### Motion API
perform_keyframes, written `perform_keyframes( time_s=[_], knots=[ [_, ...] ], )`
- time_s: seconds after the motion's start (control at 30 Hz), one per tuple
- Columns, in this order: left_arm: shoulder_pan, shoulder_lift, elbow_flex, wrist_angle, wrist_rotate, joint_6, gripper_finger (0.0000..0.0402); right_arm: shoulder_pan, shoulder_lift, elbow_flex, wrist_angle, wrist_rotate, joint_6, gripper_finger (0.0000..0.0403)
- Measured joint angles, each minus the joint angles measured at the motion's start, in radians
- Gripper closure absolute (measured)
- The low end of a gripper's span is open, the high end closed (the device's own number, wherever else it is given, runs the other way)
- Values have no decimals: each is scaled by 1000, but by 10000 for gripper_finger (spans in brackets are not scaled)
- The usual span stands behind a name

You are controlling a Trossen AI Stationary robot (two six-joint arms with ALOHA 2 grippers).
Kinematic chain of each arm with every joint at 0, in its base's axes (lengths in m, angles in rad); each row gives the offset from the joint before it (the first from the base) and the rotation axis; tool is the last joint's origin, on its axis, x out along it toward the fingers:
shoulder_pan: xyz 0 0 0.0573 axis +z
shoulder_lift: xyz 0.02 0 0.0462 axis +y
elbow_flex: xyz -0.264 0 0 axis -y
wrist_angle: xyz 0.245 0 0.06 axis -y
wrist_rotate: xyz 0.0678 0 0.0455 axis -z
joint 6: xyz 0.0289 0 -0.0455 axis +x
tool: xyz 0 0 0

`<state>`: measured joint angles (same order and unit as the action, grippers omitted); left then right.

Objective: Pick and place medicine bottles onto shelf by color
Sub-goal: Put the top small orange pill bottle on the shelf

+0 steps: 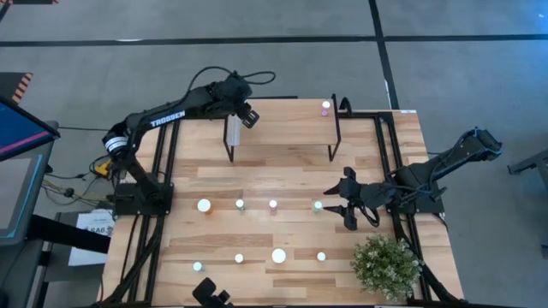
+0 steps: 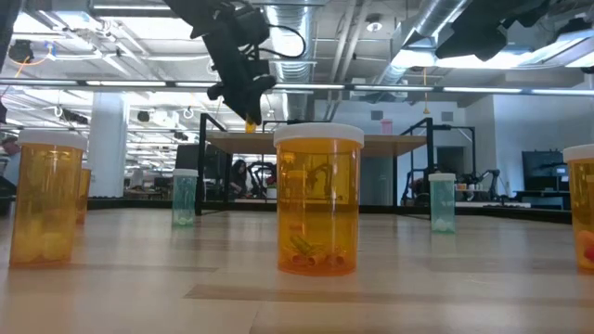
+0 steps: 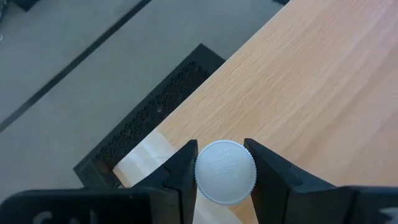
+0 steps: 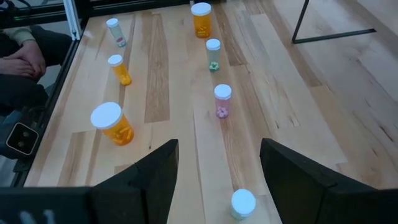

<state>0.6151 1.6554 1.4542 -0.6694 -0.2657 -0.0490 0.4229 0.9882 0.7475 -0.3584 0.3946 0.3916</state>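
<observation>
My left claw (image 3: 224, 171) grips a white-capped bottle (image 3: 224, 172) at the shelf (image 1: 282, 109) end, upper left of centre in the high view. Released this close to the plank's edge, it could tip off. That arm reaches out long over the shelf. My right claw (image 1: 336, 200) hovers open, high over the worktop (image 1: 282, 184), right of centre.

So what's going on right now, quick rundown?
Left gripper clamps a white-capped bottle over the shelf corner. Right gripper open, high above table bottles. Nothing in the way.
</observation>
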Motion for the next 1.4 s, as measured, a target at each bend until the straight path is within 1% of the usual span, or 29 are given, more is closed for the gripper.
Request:
perform_keyframes(
  time_s=[0.33,0.73,1.07,1.2,1.4],
  knots=[
    [10,0,-1,4,1,-16,280,0,0,0,0,0,3,154],
    [30,9,-3,18,79,-41,279,0,0,0,1,0,3,154],
    [31,16,-3,22,85,-41,276,0,0,0,1,0,2,154],
    [30,16,-3,12,85,-41,264,0,0,0,1,0,2,154],
    [30,16,-3,-1,77,-41,235,0,0,0,2,0,2,154]
  ],
)
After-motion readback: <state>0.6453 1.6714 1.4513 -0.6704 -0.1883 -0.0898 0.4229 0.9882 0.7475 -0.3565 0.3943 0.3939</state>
